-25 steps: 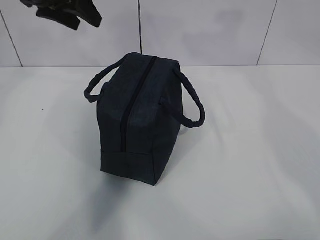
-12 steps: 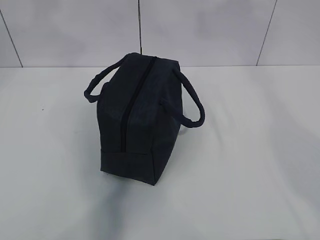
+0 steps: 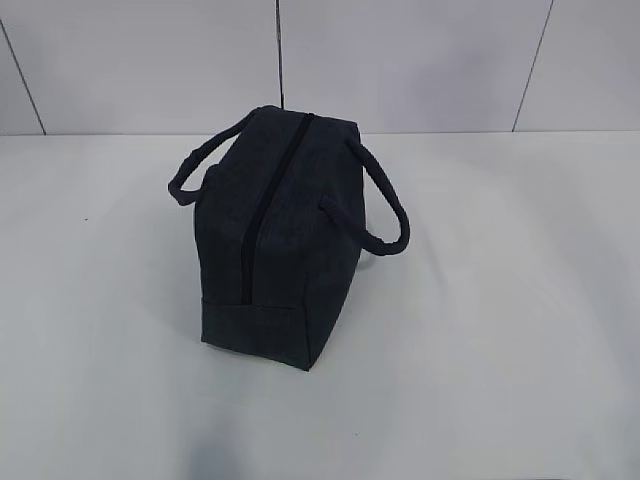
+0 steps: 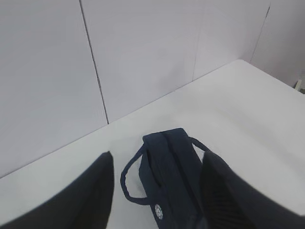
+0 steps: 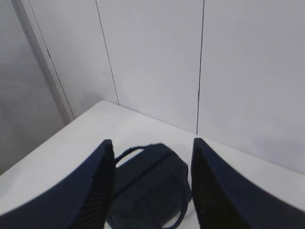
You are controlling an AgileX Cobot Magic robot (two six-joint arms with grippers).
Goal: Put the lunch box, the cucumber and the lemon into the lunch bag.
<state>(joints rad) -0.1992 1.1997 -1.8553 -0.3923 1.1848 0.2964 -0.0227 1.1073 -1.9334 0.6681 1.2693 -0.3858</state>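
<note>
Bag (image 3: 275,240) is standing upright mid-worktop (image 3: 520,330), zipper (image 3: 262,205) running closed along its top, one handle (image 3: 200,160) looping out left, the other (image 3: 385,205) right. Round white logo (image 4: 158,212) is showing on its side in the left wrist view. Left pincer (image 4: 155,191) is hanging spread open above the bag, gripping nothing. Right pincer (image 5: 152,186) is likewise spread open above it, empty.
</note>
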